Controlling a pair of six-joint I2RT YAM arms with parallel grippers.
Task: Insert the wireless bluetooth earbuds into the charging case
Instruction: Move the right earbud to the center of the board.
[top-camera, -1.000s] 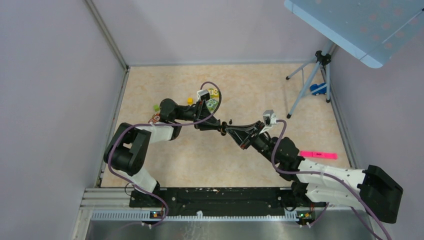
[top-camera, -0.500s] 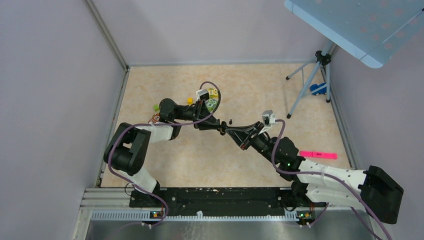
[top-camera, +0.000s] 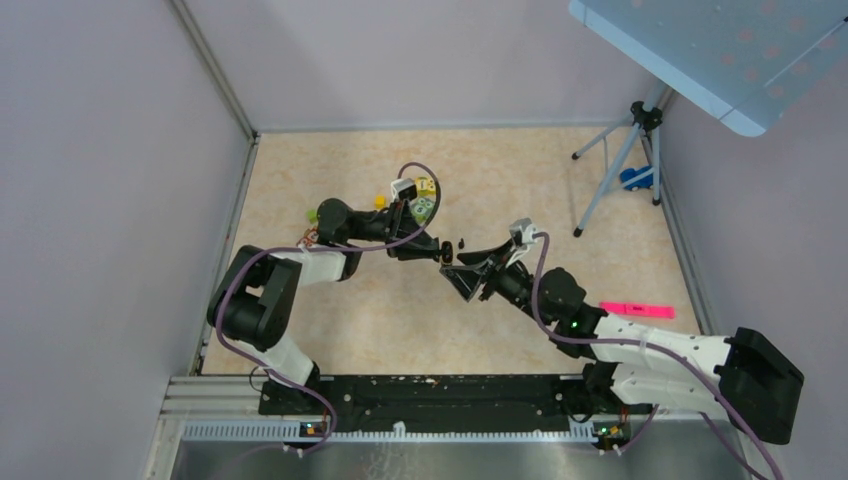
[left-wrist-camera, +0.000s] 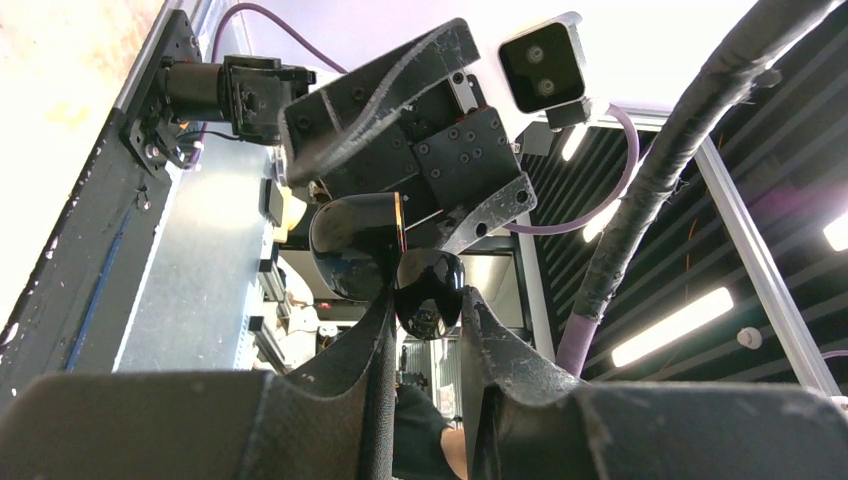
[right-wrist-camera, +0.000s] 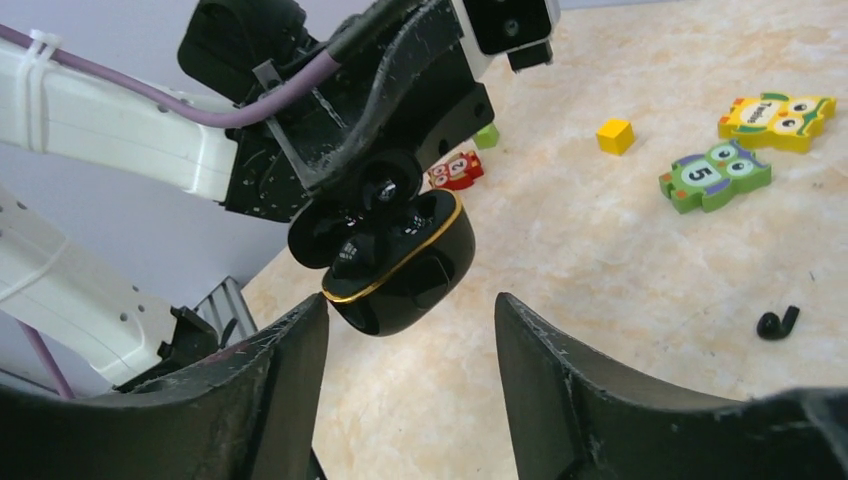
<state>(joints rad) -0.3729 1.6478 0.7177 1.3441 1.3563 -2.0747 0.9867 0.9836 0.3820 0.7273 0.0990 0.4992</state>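
Observation:
The charging case (right-wrist-camera: 410, 265), glossy black with a gold rim, hangs open in the air. My left gripper (left-wrist-camera: 427, 298) is shut on one rounded half of the charging case (left-wrist-camera: 428, 290). The other half shows beside it. Dark rounded shapes sit in the open top; I cannot tell if one is an earbud. My right gripper (right-wrist-camera: 408, 300) stands open just below the case, its fingers apart on both sides and not touching it. One tiny black earbud (right-wrist-camera: 775, 322) lies loose on the table, also visible in the top view as the earbud (top-camera: 462, 242) just beyond both grippers.
Past the case lie a yellow owl block (right-wrist-camera: 778, 110), a green owl block (right-wrist-camera: 715, 175), a yellow cube (right-wrist-camera: 614, 135) and a red block (right-wrist-camera: 457, 170). A pink strip (top-camera: 637, 310) lies at the right. A tripod (top-camera: 620, 170) stands at the back right. Walls close the left and back.
My right gripper was shut against the case and has since opened, drawing back a little toward the near side. The left gripper keeps its hold and has barely shifted.

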